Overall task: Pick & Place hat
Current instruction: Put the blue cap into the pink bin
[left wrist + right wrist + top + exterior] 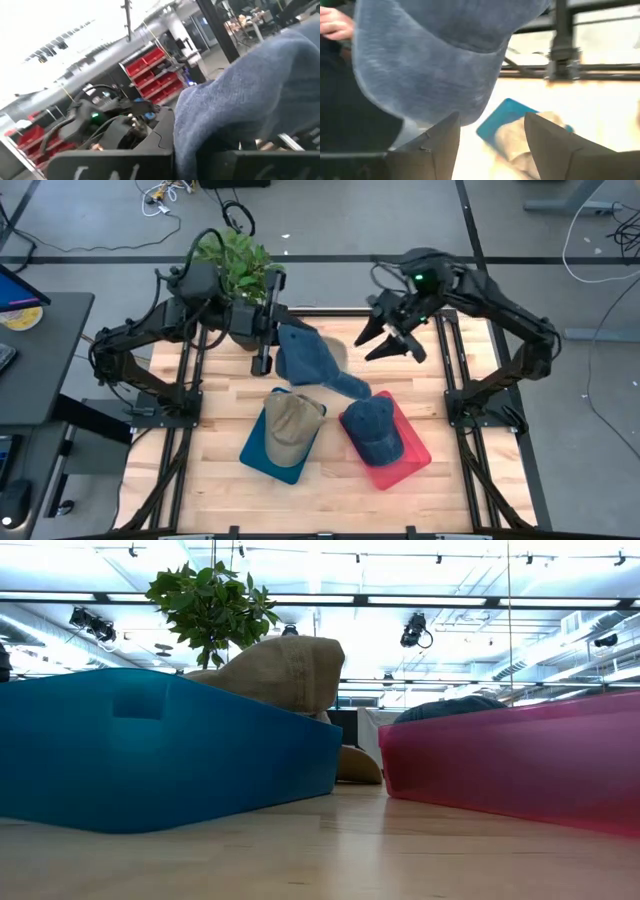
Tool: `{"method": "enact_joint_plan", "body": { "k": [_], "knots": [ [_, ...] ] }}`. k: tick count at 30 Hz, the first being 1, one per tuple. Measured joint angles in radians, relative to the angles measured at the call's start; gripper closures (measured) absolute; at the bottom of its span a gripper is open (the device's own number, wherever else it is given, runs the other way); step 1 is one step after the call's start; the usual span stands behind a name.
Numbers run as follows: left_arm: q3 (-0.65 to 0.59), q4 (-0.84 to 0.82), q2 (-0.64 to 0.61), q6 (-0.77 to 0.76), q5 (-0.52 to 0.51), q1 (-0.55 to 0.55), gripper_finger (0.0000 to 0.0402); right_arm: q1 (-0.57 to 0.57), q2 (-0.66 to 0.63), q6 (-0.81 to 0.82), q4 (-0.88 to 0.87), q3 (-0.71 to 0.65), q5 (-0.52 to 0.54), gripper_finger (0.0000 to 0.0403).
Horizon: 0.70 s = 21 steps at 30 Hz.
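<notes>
Above the table's far middle, left claw point(268, 340) grasping blue hat point(310, 360), brim toward red bin point(415, 452), right claw point(385, 340) released.

Tan hat point(292, 423) in left bin point(262, 454); denim hat point(374, 428) in right bin point(412, 454); third hat point(312, 360) behind.

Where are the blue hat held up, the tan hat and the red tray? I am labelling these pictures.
blue hat point(308, 358), high view, on its crown.
tan hat point(292, 422), high view, on its crown.
red tray point(418, 450), high view, on its bare corner.
</notes>
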Motion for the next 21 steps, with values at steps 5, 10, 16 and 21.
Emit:
{"method": "enact_joint_plan", "body": {
  "k": [5,10,16,21],
  "knots": [
    [0.001,0.068,-0.004,0.013,-0.044,0.006,0.0397,0.002,-0.068,0.023,0.035,0.0,0.053,0.0181],
    [0.001,0.119,-0.003,0.065,-0.069,0.006,0.0398,0.035,-0.094,0.032,0.068,0.001,0.132,0.0179],
    [0.001,0.181,-0.002,0.072,-0.069,0.006,0.0398,0.057,-0.092,0.018,0.117,0.001,0.182,0.0179],
    [0.001,0.199,-0.002,0.097,-0.091,0.007,0.0398,0.061,-0.093,0.018,0.086,0.001,0.193,0.0179]
  ]
}}
